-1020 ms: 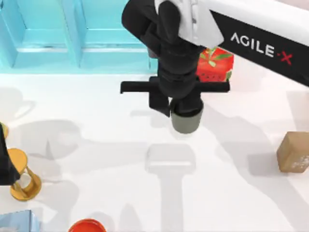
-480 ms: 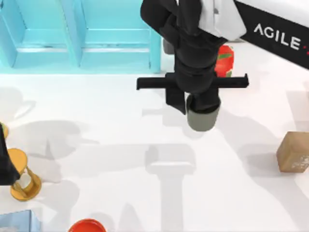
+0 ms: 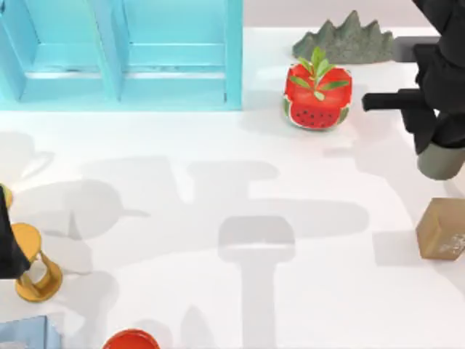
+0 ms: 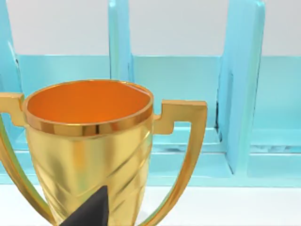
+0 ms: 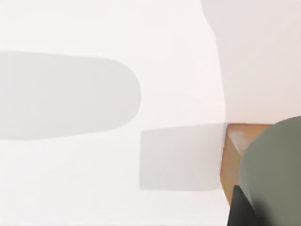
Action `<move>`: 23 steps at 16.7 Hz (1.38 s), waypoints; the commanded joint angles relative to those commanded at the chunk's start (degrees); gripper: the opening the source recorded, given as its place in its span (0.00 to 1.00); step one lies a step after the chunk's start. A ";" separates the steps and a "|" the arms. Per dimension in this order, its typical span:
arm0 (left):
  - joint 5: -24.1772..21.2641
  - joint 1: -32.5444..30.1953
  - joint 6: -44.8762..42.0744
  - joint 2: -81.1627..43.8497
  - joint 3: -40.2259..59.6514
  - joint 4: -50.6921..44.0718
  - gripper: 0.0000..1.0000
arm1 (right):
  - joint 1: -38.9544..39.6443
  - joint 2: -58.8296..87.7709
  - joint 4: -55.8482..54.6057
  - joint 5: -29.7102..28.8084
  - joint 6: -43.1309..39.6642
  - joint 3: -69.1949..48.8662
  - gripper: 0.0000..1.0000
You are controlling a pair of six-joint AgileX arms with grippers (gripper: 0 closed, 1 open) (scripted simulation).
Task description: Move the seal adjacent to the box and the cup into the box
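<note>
One light-blue open box (image 3: 123, 54) stands at the table's far left. One light-brown wooden seal (image 3: 442, 229) lies at the right edge. The right gripper (image 3: 439, 142) is closed around one grey-green round cup (image 3: 442, 161) just beyond it. The left wrist view adds one golden trophy (image 4: 89, 150).

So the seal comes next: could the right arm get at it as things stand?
Probably not yet: the right gripper is shut on the cup. The seal sits uncovered right below it in the top view.
</note>
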State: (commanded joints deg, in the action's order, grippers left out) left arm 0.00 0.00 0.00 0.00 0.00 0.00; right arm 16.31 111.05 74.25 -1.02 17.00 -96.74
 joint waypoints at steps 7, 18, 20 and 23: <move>0.00 0.00 0.00 0.00 0.00 0.00 1.00 | -32.38 -17.96 -3.66 3.85 -32.69 21.95 0.00; 0.00 0.00 0.00 0.00 0.00 0.00 1.00 | -47.58 -29.07 -6.38 5.53 -48.02 35.68 0.00; 0.00 0.00 0.00 0.00 0.00 0.00 1.00 | -47.86 -28.91 -7.25 6.11 -48.29 34.96 0.00; 0.00 0.00 0.00 0.00 0.00 0.00 1.00 | -48.87 -27.97 -11.89 8.50 -49.33 33.21 0.00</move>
State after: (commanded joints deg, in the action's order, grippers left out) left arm 0.00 0.00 0.00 0.00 0.00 0.00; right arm -32.56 83.07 62.36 7.48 -32.34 -63.53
